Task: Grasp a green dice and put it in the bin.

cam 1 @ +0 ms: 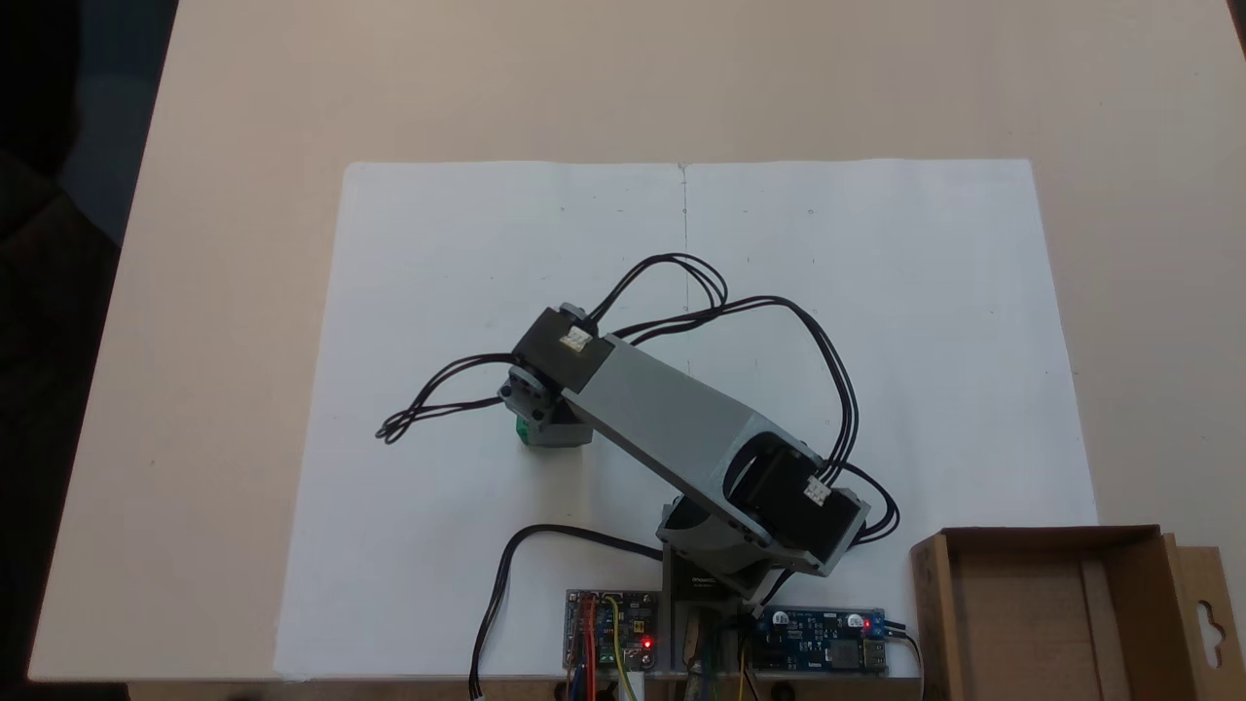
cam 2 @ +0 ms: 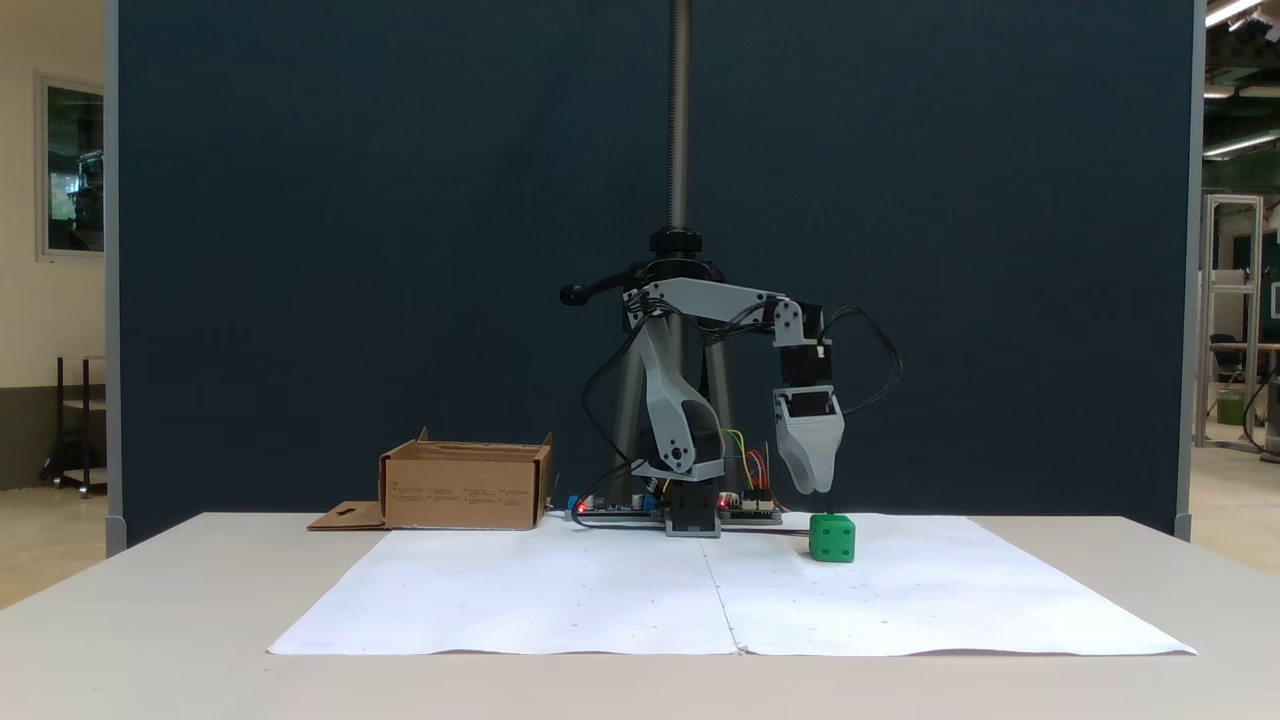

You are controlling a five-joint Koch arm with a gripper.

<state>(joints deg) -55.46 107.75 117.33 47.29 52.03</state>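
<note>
Nearest the camera in a fixed view lies the white paper sheet (cam 2: 720,600), spread over the pale table (cam 2: 150,620) and creased down its middle. On it sits the green dice (cam 2: 832,538), directly under the claw (cam 2: 815,488), whose tip hangs just above the cube's top face with a thin gap between them. The gripper points straight down, and its two jaws line up one behind the other, so whether they are spread or pressed together cannot be told.

In the other fixed view, taken from above, the wrist and gripper (cam 1: 541,421) cover nearly all of the cube; only a sliver of the green dice (cam 1: 523,431) shows at the lower left edge of the grey housing. The grey forearm (cam 1: 672,409) runs from the claw down and to the right toward the base, and black cables (cam 1: 779,321) loop above it and out to the left of the wrist.

The bin (cam 2: 465,487) stands well away from the claw, on the far side of the arm's base and over the paper's corner; its flap with the hang-hole lies flat on the table. From above, the bin (cam 1: 1032,545) sits at the lower right corner, open-topped. Between claw and bin stand the arm's base (cam 2: 692,510) and the circuit boards (cam 1: 823,638) with red lights. Behind the arm rises a tripod pole (cam 2: 680,120) against a dark blue partition (cam 2: 350,250).
</note>
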